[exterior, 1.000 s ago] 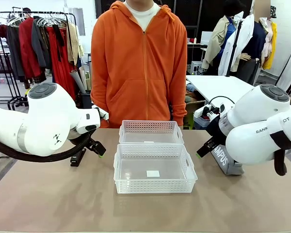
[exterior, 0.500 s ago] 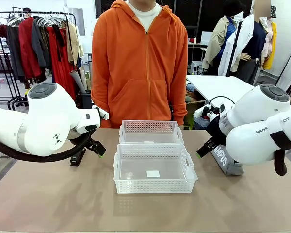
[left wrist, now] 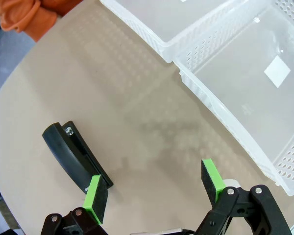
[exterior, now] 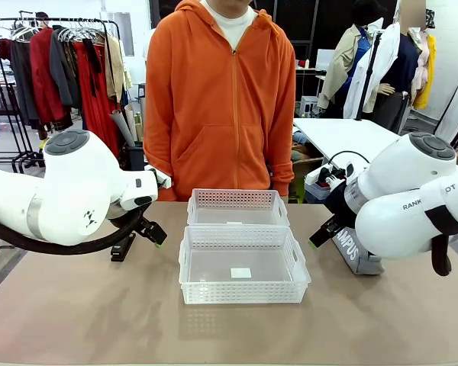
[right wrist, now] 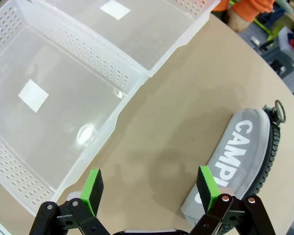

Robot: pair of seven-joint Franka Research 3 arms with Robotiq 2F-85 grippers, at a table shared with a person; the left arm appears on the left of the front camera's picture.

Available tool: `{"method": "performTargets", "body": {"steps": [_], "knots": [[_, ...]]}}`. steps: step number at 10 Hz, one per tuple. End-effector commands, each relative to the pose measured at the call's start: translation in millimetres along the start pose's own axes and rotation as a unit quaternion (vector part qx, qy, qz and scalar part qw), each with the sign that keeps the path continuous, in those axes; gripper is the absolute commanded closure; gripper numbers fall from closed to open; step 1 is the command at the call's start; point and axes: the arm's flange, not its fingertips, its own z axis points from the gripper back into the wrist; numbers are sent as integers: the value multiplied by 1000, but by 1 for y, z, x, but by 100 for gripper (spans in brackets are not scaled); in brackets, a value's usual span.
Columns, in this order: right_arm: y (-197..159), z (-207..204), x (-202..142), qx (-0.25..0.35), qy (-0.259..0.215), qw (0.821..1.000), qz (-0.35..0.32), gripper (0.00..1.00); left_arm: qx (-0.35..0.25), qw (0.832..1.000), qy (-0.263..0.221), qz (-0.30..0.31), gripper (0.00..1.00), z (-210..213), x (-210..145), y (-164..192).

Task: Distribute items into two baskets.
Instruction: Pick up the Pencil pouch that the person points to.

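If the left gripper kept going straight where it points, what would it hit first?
Likely the bare table between the stapler and nearest basket; the left gripper stands open, one finger perhaps catching the stapler's end.

There are two rectangular translucent white plastic lattice-walled baskets: a near basket (exterior: 244,292) and a far basket (exterior: 237,200). One small black stapler (left wrist: 71,155) lies beside the left gripper (left wrist: 150,183). One grey zip pencil case (right wrist: 242,152) lies beside the right gripper (right wrist: 148,183).

Person (exterior: 221,114) shifted a bit; o/w no visible change.
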Motion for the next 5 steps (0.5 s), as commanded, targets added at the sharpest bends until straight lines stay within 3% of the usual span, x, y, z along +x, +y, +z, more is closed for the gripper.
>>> {"method": "performTargets", "body": {"steps": [1, 5], "knots": [[0, 0, 0, 0, 0, 1000, 0, 0, 0, 1000, 0, 0, 0, 0, 0, 0], [-12, 17, 14, 70, 61, 994, -56, 0, 0, 1000, 0, 0, 0, 0, 0, 0]]}}
